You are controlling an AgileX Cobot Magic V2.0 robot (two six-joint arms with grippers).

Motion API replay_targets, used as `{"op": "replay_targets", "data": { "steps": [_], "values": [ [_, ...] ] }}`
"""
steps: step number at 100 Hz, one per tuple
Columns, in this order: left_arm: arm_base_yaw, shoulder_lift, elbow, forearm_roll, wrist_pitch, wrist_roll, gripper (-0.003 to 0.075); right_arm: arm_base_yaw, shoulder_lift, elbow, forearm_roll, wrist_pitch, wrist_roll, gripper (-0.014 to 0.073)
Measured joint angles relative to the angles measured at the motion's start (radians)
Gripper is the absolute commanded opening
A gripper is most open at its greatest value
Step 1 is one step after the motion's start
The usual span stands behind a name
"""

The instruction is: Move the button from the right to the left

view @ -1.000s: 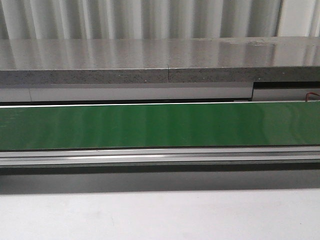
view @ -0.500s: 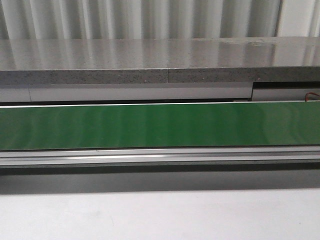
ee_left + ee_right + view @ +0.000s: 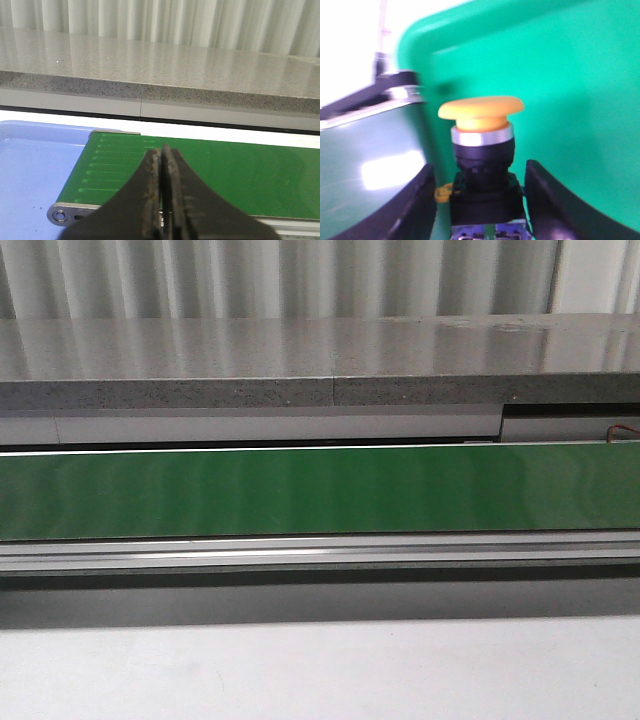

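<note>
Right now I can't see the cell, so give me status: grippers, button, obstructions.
Left gripper shut, empty, over green belt. Right gripper straddling the button, fingers gripping it. Belt bare in front view; nothing blocking.

Yellow-capped button (image 3: 481, 150), green belt (image 3: 320, 490), speckled grey counter (image 3: 300, 360).

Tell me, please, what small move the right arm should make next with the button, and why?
Probably carry the button to the belt with the right end effector: its fingers are closed on either side of the dark body. The green belt carries nothing yet.
</note>
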Motion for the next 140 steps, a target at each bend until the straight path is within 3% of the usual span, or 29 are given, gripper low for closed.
{"op": "replay_targets", "data": {
  "steps": [37, 57, 64, 81, 88, 118, 140],
  "values": [
    [0.000, 0.000, 0.000, 0.000, 0.000, 0.000, -0.0020, 0.231, -0.093, 0.065, 0.053, 0.093, 0.006, 0.0188],
    [0.000, 0.000, 0.000, 0.000, 0.000, 0.000, -0.0020, 0.264, -0.093, 0.137, 0.055, 0.062, 0.009, 0.0192],
    [0.000, 0.000, 0.000, 0.000, 0.000, 0.000, -0.0020, 0.264, -0.093, 0.141, 0.055, 0.053, 0.009, 0.0243],
    [0.000, 0.000, 0.000, 0.000, 0.000, 0.000, -0.0020, 0.264, -0.093, 0.141, 0.055, 0.028, 0.009, 0.0497],
    [0.000, 0.000, 0.000, 0.000, 0.000, 0.000, -0.0020, 0.264, -0.093, 0.141, 0.055, 0.021, 0.009, 0.0548],
    [0.000, 0.000, 0.000, 0.000, 0.000, 0.000, -0.0020, 0.264, -0.100, 0.141, 0.075, 0.001, 0.009, 0.0566],
    [0.000, 0.000, 0.000, 0.000, 0.000, 0.000, -0.0020, 0.270, -0.259, 0.141, 0.113, -0.034, -0.037, 0.0563]
  ]
}}
